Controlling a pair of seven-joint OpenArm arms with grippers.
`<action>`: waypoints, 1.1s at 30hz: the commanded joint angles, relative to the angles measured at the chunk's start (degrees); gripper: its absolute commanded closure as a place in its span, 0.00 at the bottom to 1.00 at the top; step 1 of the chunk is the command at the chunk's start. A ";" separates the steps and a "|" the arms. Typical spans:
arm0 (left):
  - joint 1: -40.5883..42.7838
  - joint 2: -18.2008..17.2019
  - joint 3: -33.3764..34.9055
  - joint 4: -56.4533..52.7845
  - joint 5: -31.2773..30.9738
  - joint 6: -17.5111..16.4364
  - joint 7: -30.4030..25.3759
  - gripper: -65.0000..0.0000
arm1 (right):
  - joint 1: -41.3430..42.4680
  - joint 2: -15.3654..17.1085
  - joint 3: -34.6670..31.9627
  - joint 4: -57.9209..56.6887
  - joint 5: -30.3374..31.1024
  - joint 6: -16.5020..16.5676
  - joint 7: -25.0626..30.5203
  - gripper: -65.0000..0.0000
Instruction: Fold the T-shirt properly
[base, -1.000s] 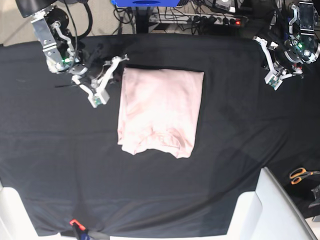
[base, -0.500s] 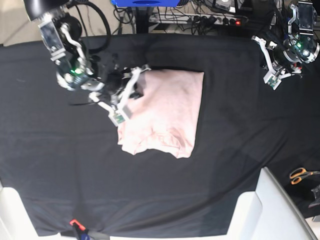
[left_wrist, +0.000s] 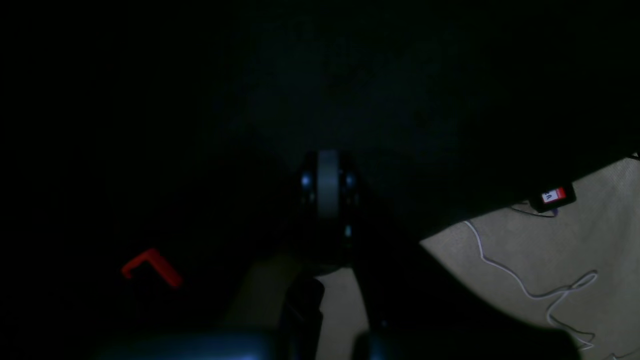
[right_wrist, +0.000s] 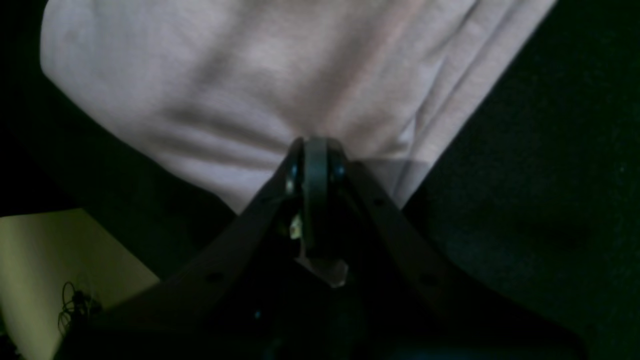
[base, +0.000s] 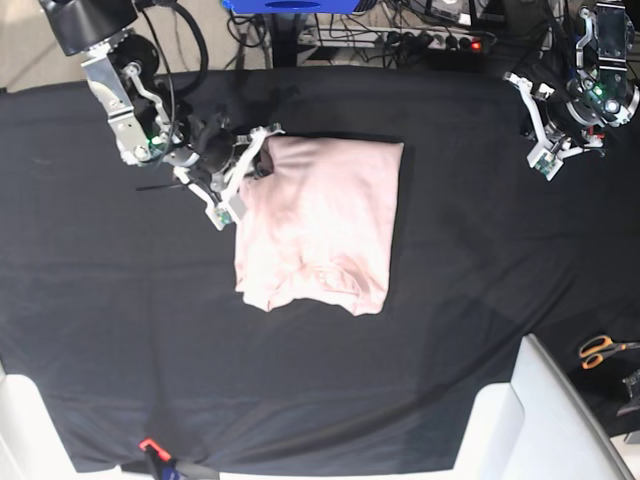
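Note:
The pale pink T-shirt (base: 320, 225) lies folded into a rough rectangle on the black table cloth (base: 120, 300), its collar end toward the front. My right gripper (base: 258, 168) is shut, and its fingertips rest against the shirt's upper left edge. In the right wrist view the T-shirt (right_wrist: 280, 75) shows creases running toward the right gripper (right_wrist: 315, 165). Nothing shows between its jaws. My left gripper (base: 537, 135) hangs shut at the far right back of the table, well away from the shirt. The left wrist view is very dark, and there the left gripper (left_wrist: 327, 185) is over black cloth.
Orange-handled scissors (base: 603, 350) lie off the table's right side. A white panel (base: 545, 420) covers the front right corner. Cables and a power strip (base: 440, 40) run behind the back edge. A small red mark (base: 150, 445) sits at the front edge.
My right gripper moved from left of the shirt onto its upper left corner, then drew back up a little. The shirt's upper part now sits slightly further to the left. The left arm stayed put.

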 joint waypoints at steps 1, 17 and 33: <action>-0.12 -0.94 -0.24 0.82 -0.14 0.33 -0.59 1.00 | -0.20 0.77 0.23 1.33 -1.43 -1.32 -1.05 1.00; 0.23 1.52 -0.15 0.82 -0.14 0.33 -0.68 1.00 | 13.87 -1.52 -0.38 5.11 -1.52 -3.69 -9.84 1.00; 0.32 2.92 -0.15 0.91 -0.14 0.33 -0.77 1.00 | 27.41 -3.63 -0.38 -18.72 -1.70 -3.60 -0.44 1.00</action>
